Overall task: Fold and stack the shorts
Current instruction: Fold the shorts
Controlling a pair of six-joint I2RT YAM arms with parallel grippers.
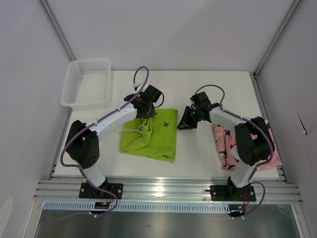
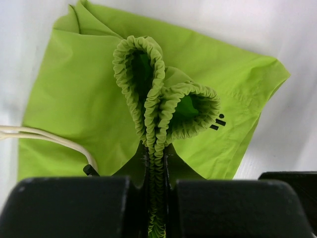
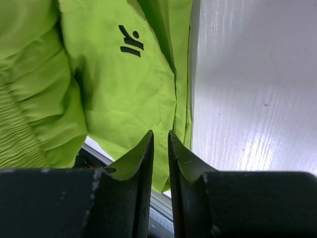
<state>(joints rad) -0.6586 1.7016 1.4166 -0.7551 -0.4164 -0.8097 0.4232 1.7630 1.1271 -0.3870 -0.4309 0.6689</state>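
The lime green shorts lie spread on the bench and are not yet folded. The left gripper is at their far edge, clenched on the elastic waistband, which bunches into two ruffled loops above the jaws. The white drawstring trails loose to the left of that grip.

The right gripper hovers at the right edge of the green shorts, near the small black logo. Its jaws are drawn almost together, and no cloth is visible between them. The pink printed shorts lie well to the right of the green pair, partly under the right arm. The white basket stands to the far left of them.

The fabric looks thin, light and limp, so it will probably sag and slide rather than hold a crease. The gathered waistband is the thickest and surest place to pinch. A matching hold on the leg hem or side seam would likely keep the fold square, while the drawstring could snag.
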